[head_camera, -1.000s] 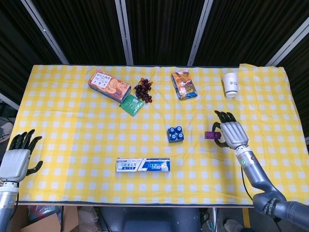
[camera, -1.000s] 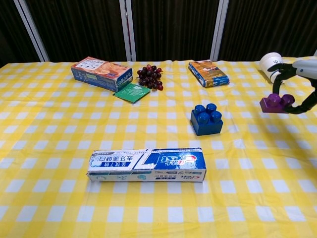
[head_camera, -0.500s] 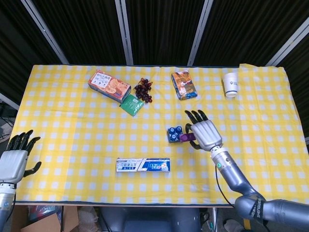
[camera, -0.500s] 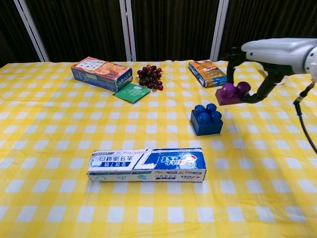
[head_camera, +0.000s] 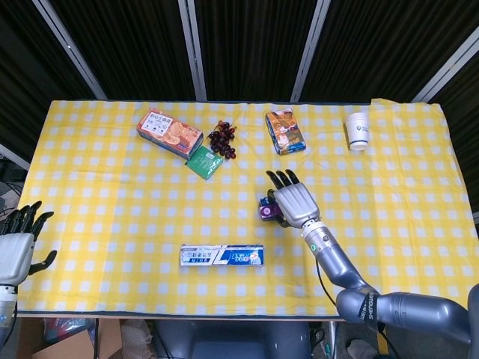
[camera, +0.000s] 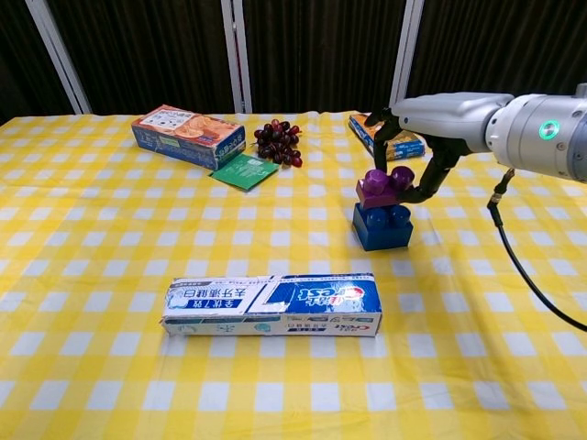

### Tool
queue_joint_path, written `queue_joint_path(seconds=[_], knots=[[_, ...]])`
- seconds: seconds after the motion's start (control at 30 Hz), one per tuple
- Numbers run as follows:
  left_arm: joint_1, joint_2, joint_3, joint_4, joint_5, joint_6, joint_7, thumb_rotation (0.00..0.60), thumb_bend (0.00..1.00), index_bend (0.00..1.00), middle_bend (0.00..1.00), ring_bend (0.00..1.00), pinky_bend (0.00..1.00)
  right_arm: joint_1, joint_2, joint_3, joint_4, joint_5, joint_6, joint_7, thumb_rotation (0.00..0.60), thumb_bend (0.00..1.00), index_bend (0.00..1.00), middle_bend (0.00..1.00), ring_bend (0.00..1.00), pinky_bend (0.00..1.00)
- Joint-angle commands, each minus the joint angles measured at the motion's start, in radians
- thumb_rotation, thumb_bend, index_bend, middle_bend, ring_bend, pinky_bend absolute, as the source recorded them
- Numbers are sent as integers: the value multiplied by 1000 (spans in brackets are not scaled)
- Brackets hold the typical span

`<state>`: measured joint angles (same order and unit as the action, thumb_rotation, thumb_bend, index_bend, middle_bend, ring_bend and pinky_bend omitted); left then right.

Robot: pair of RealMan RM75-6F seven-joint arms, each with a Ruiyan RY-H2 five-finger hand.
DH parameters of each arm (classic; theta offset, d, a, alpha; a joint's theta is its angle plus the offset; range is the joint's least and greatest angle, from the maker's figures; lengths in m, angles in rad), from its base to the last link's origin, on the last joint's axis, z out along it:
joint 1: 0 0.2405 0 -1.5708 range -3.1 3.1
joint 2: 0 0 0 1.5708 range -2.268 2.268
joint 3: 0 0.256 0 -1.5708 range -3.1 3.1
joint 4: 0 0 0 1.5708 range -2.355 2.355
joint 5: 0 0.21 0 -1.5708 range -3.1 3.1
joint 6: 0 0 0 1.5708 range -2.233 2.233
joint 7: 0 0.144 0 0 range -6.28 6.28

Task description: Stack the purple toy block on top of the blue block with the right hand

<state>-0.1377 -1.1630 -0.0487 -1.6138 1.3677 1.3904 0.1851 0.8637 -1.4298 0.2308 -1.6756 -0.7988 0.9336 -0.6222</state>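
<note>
The purple toy block [camera: 382, 187] hangs just above the blue block [camera: 382, 228], pinched in my right hand [camera: 417, 137]; whether the two blocks touch I cannot tell. In the head view my right hand [head_camera: 294, 203] covers most of both; a sliver of the purple block [head_camera: 266, 212] shows at its left edge, with a bit of the blue block [head_camera: 264, 202] beside it. My left hand [head_camera: 15, 247] hangs at the table's near left corner, fingers apart and holding nothing.
A toothpaste box [camera: 272, 305] lies in front of the blue block. Further back are a snack box [camera: 188, 136], grapes [camera: 279, 141], a green packet [camera: 243, 170], an orange packet [camera: 385, 136] and a paper cup [head_camera: 358, 131].
My right hand has carried the purple block leftward from the right side of the table until it is over the blue block. My left hand has drifted slightly left.
</note>
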Motion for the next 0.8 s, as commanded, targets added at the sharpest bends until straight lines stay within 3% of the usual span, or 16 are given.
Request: queue_joint_path(seconds=[0.03,0.8], knots=[[0,-1,-1,1,-4,-2,2,600,316,153,0,0,50,13,-9,-4,29,8,-13,14,600,386,526,0,0,0],[-3,-16,-10,2,-29,-6,42,600,315,153,0,0,50,28,-66,-48,192,-52,-89,163,600,386,527,0,0,0]])
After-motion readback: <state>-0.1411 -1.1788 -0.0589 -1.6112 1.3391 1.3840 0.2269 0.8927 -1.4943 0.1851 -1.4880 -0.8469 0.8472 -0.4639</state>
